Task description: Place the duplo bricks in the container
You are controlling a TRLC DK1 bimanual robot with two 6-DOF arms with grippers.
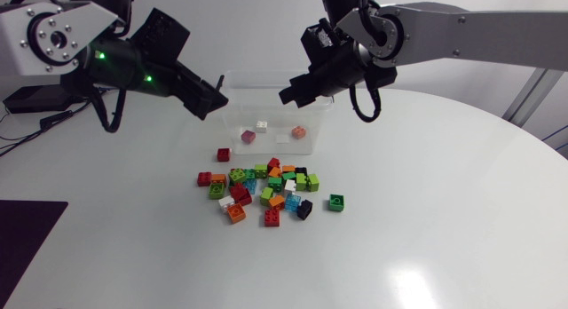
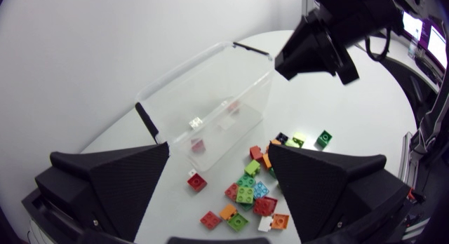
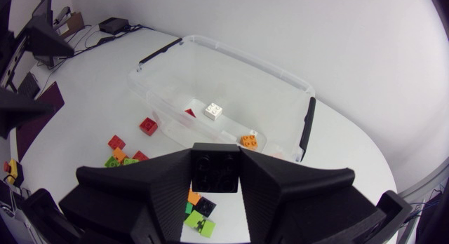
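Right gripper (image 3: pixel 216 154): the fingers are pressed against a black brick (image 3: pixel 216 177) from both sides. It is held in the air at the container's right end, with the open tub ahead of it.
Left gripper (image 2: pixel 217 151): the fingers (image 2: pixel 112 181) are spread wide with nothing between them. It is raised above the surface by the container's left end.
Container (image 1: pixel 257 75): a clear plastic tub with no lid, standing upright on the surface between the two grippers. A black latch (image 3: pixel 160 51) sits at each short end.
Inside the container: a white brick (image 1: pixel 262 126), a maroon brick (image 1: pixel 248 136) and an orange brick (image 1: pixel 298 131) lie apart from one another on the floor of the tub.
Loose pile (image 1: pixel 266 189): a cluster of red, green, orange, blue, white and black bricks lies on the surface just in front of the container, many of them touching.
Lone red brick (image 1: pixel 224 154): it sits between the pile and the container's front left corner, apart from both.
Green brick (image 1: pixel 336 202): it lies alone, just beside the pile's right edge.
Surface (image 1: pixel 444 211): white and round-edged.
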